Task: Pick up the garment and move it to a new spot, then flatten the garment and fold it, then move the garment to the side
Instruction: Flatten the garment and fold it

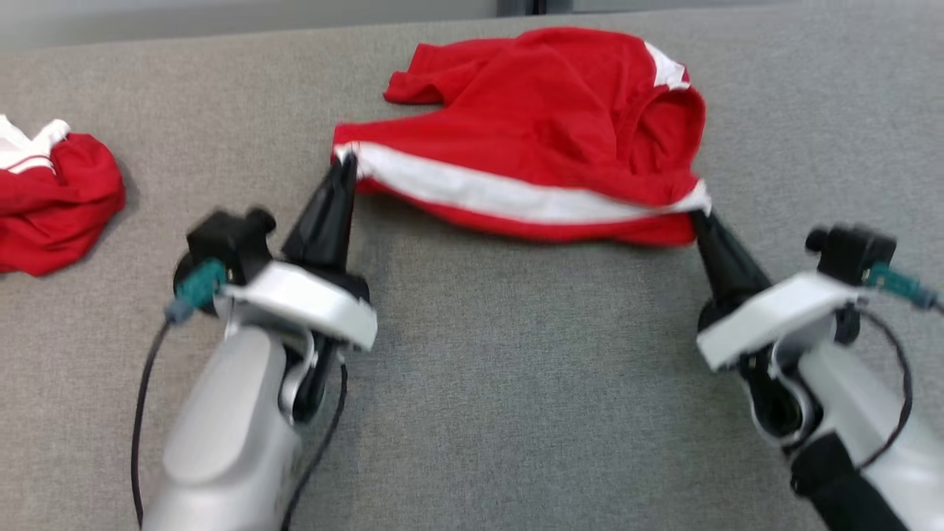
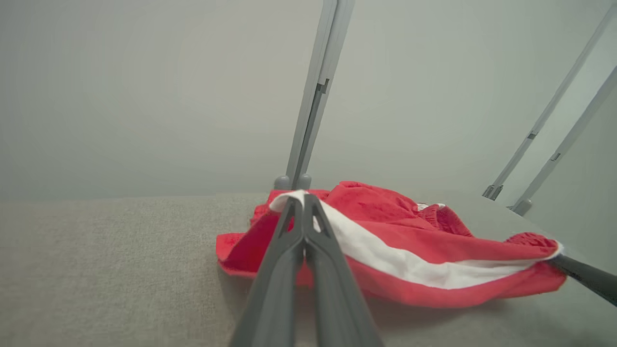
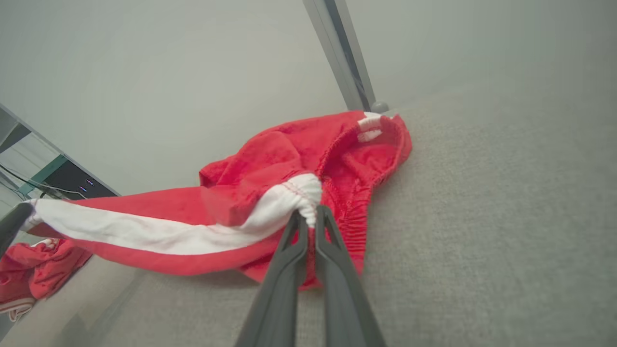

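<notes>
The left claw (image 1: 345, 168) is shut tight on one end of the white stripe on the red garment (image 1: 546, 110). The right claw (image 1: 699, 215) is shut tight on the other end. The garment is bunched up near the far edge of the gray tabletop (image 1: 472, 332), with its stripe pulled straight. Another red cloth (image 1: 55, 199) lies at the left edge.

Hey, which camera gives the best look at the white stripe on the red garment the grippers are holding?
The head view: the white stripe of the red garment runs unbroken between the left gripper and the right gripper. Each wrist view shows it slanting away from that gripper's own end, foreshortened.
</notes>
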Robot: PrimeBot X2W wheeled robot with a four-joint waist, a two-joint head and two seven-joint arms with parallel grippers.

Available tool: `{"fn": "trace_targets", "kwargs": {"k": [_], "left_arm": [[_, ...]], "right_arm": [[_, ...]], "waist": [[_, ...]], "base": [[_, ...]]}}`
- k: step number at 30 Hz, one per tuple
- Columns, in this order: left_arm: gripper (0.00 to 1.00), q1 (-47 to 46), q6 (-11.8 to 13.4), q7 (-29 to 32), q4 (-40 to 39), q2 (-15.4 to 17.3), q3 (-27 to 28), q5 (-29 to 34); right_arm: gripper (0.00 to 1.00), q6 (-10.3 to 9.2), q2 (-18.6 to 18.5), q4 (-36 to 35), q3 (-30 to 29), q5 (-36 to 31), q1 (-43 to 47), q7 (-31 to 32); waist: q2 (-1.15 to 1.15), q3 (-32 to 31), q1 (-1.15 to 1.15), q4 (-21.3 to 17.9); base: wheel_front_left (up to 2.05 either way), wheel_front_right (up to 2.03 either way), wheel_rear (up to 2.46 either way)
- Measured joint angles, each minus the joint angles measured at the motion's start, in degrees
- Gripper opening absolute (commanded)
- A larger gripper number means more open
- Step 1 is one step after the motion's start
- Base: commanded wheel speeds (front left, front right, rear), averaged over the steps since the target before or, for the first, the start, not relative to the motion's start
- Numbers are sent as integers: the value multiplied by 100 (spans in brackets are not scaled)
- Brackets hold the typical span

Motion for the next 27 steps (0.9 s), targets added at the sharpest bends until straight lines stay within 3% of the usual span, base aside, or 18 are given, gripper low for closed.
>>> {"fn": "trace_targets", "kwargs": {"k": [9,14,22,27], "left_arm": [[0,2353,0,0,-2054,1,237,420],[0,3410,129,0,-2924,2,385,471],[0,4740,438,2,-4080,0,493,625],[0,5219,527,2,-4408,1,467,675]], "right_arm": [[0,-1,42,-1288,-690,-454,1976,0],[0,-1,110,-1828,-1178,-675,2959,0],[0,1,282,-2625,-1636,-969,4464,0],[0,2,394,-2951,-1808,-1125,5037,1]], "waist": [[0,-547,0,-134],[0,-836,0,-197],[0,-1268,0,-205],[0,-1438,0,-272]], "base": [[0,0,0],[0,0,0],[0,0,0],[0,0,0]]}}
